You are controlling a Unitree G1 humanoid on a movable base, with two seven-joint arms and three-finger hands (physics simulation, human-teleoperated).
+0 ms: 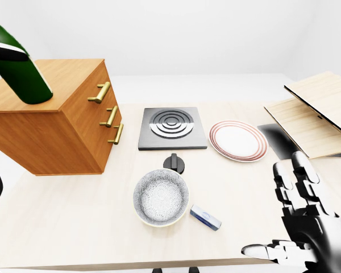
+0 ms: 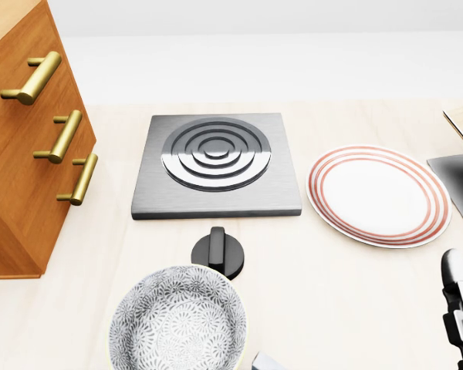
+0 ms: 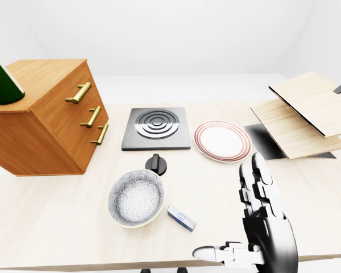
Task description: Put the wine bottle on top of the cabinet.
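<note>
A dark green wine bottle (image 1: 20, 74) leans tilted at the far left, its base at the top surface of a wooden cabinet (image 1: 57, 122) with three brass drawer handles. The cabinet stands on the table's left side.

Bright, even, diffuse light fills all three rendered views; the white background is washed out. Shadows on the pale counter (image 1: 74, 222) are faint and soft. Everything is sharp, with no blur; metal surfaces show mild glare.
</note>
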